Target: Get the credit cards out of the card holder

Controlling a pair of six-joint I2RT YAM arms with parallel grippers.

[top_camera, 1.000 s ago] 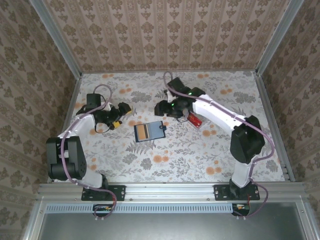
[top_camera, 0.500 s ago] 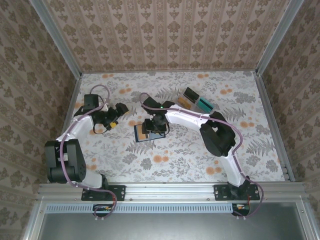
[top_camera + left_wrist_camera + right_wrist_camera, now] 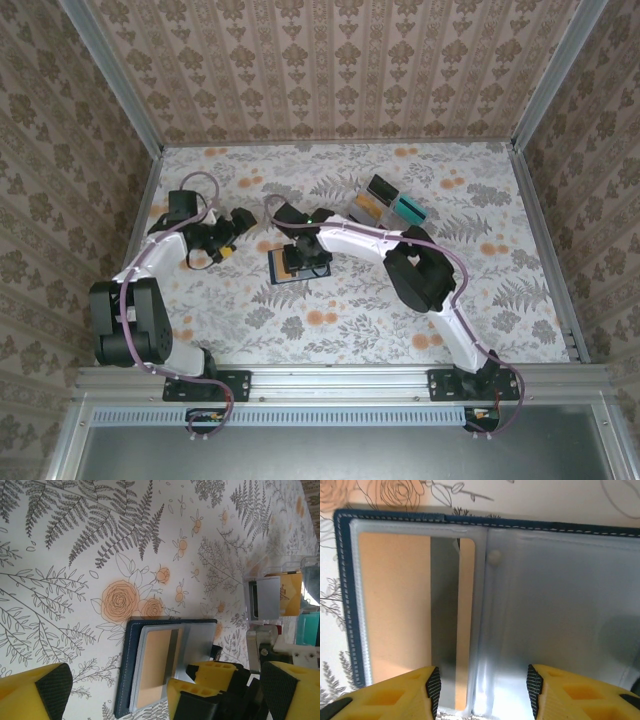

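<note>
Over card holder (image 3: 560, 605), right hand (image 3: 482, 687) half-spread, empty; wrist close-up shows tan-orange card (image 3: 395, 605).

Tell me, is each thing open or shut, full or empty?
card holder: lying open on the table, card inside.
tan-orange card: tucked in the holder's slot.
left fingers: wide open, empty.
right fingers: apart above the open holder, gripping nothing.
clear tray: holds a grey and a yellow item.

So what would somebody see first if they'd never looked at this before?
The open blue wallet in the middle of the flowery table, with an orange card tucked inside. The right arm's yellow jaws hang over it, spread apart.
</note>
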